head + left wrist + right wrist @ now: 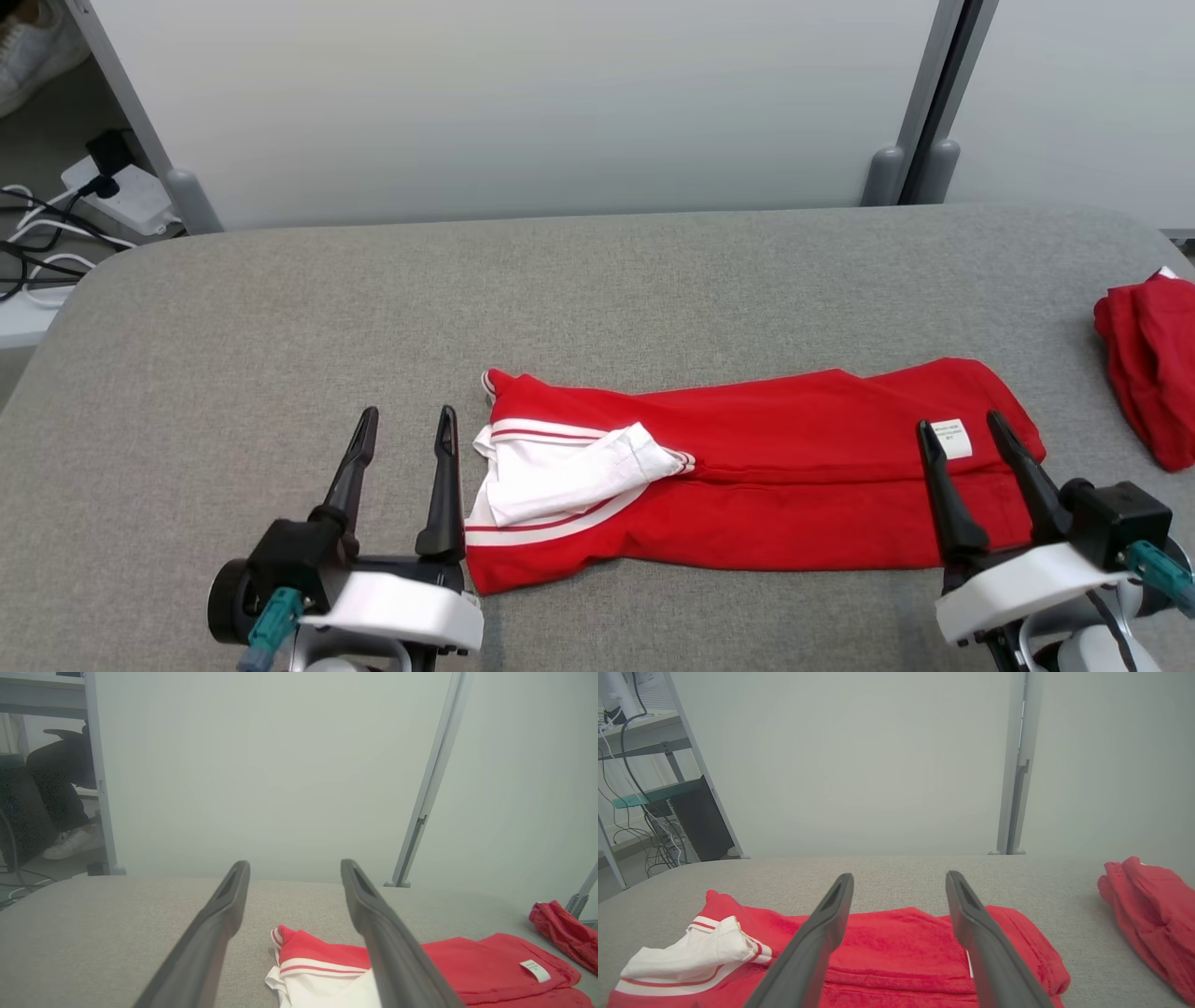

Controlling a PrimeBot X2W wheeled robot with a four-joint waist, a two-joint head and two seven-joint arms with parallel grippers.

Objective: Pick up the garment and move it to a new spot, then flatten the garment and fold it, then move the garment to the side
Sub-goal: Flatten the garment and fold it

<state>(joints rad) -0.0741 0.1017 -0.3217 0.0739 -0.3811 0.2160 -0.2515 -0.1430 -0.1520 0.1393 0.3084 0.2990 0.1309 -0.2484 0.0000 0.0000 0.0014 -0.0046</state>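
We note the left gripper [408, 415] with its two dark fingers spread wide, holding nothing, just beside the white-collared end of the long folded red garment with white stripes [766, 467]. The right gripper [960, 422] is likewise spread wide and empty, its fingers over the garment's other end; whether the tips touch the cloth we cannot tell. The garment lies lengthwise across the near middle of the grey fabric-covered table [280, 308]. A second folded red cloth [1153, 364] sits at the table's right edge, well apart. Behind we see pale partition panels [513, 103] on grey posts, and a white power strip with cables [121, 196] on the floor at left. A small white sewn label [952, 439] carries print too small for us to read
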